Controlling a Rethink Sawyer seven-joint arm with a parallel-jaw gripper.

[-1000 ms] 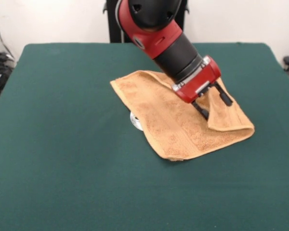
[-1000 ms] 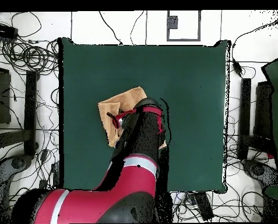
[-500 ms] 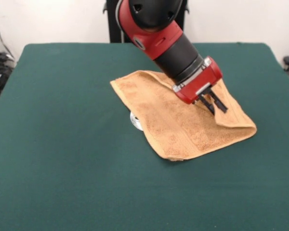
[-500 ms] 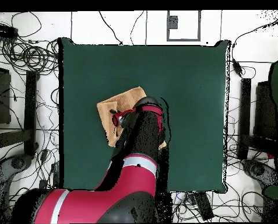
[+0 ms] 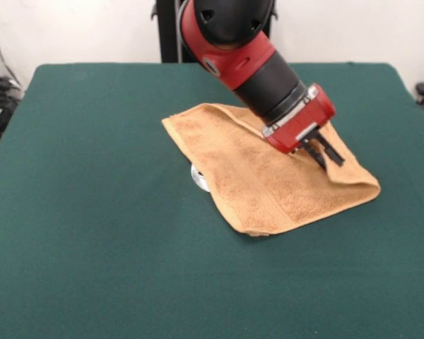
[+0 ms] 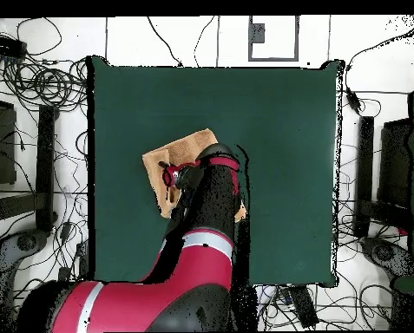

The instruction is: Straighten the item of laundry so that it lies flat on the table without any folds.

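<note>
Front view shows the towel [image 5: 268,169] lying a little right of the middle of the green table [image 5: 92,212], with its left and near parts spread in a single flat sheet and its woven band visible along the near-left edge. The right side is not yet flat: a flap of cloth is doubled over there, forming a rounded fold that runs to the right-hand corner. The gripper [image 5: 324,150] at the end of the red and black arm [image 5: 254,56] is tilted down onto that flap, its dark fingers [image 5: 332,150] drawn close together with a pinch of the towel's folded edge apparently between them. A small pale round object [image 5: 198,176] peeks out from under the towel's left edge, and its nature cannot be told. Overhead, the arm covers much of the cloth, and only the part beyond the gripper shows, left of the table's centre. By this reading the task is partly done: most of the towel lies flat, while the folded right flap remains to be opened and laid down.
</note>
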